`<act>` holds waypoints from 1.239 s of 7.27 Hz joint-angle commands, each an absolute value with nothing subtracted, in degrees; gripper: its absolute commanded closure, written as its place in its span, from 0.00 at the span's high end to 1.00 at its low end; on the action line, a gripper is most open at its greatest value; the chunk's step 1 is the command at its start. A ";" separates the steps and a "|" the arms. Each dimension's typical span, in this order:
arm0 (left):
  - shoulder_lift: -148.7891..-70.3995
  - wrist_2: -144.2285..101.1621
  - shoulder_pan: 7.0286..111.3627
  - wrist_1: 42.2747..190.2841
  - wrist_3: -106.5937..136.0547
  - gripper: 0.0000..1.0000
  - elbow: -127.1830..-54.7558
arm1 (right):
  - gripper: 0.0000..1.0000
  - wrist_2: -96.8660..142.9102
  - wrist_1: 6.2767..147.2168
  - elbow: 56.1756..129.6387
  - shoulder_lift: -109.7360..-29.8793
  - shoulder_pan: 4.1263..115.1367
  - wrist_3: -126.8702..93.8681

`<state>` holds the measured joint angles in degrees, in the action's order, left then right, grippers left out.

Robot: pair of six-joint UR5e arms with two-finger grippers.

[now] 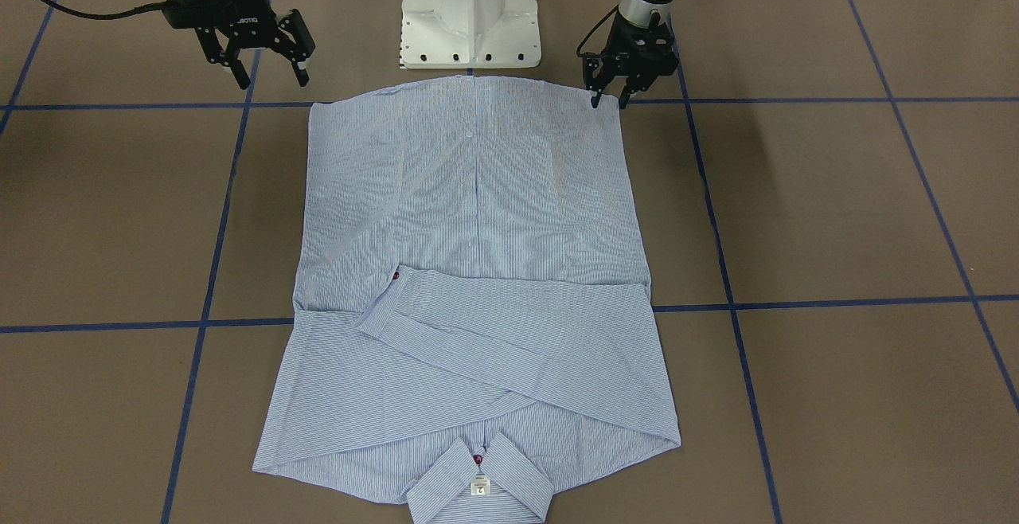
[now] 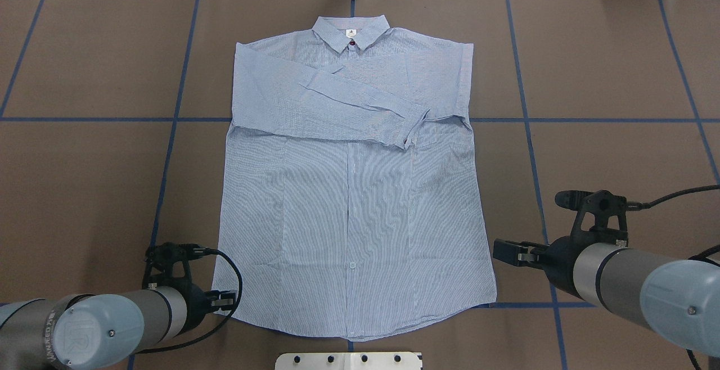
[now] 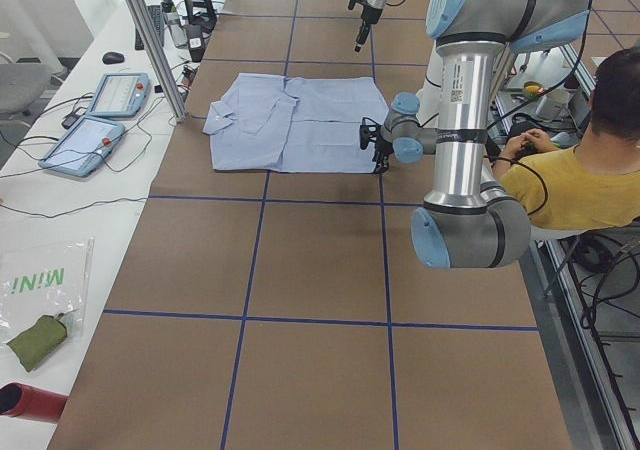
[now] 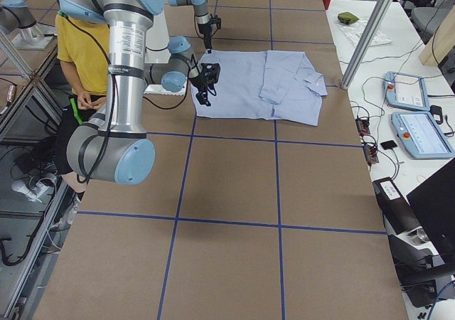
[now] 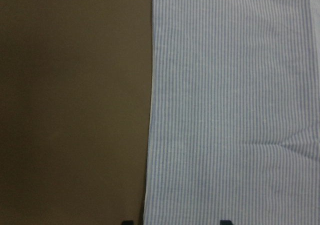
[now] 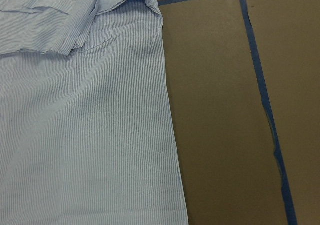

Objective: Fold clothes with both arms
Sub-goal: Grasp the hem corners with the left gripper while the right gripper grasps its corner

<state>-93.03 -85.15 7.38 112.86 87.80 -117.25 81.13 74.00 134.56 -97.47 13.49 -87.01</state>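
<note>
On table [image 2: 84, 179] centre: shirt [image 2: 349, 190] flat, front up, collar toward far edge, hem toward my edge, sleeves folded across chest. My left gripper [image 1: 607, 102] at left hem corner, fingers apart, nothing held. My right gripper [image 1: 272, 78] beside right hem corner, off cloth, fingers wide apart.

Overhead and front views opposite, both over the shirt [image 2: 349, 190].

Even bright overhead light; soft shadows on table [image 1: 836, 213]; left wrist view dim, blurry; rest sharp.
</note>
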 commanded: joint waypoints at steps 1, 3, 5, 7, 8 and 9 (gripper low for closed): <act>-92.99 -85.17 7.38 112.85 87.80 0.24 -117.25 | 1.00 81.12 74.00 134.56 -97.47 13.45 -87.01; -92.73 -85.17 7.47 112.85 87.71 0.22 -117.25 | 1.00 81.12 74.00 134.56 -97.47 13.36 -87.01; -92.90 -85.17 7.47 111.20 87.63 0.22 -117.51 | 1.00 81.12 74.00 134.56 -97.47 13.01 -87.10; -92.99 -85.25 7.38 110.92 87.63 0.22 -117.60 | 1.00 80.69 74.00 134.56 -97.47 12.92 -87.10; -93.08 -85.25 7.38 110.92 87.63 0.22 -117.60 | 1.00 80.68 74.00 134.56 -97.47 12.92 -87.01; -93.08 -85.25 7.38 110.83 87.63 0.19 -117.51 | 1.00 80.68 74.00 134.56 -97.47 12.75 -87.10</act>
<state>-93.04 -85.25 7.40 110.93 87.63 -117.57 80.73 74.00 134.56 -97.47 12.88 -87.06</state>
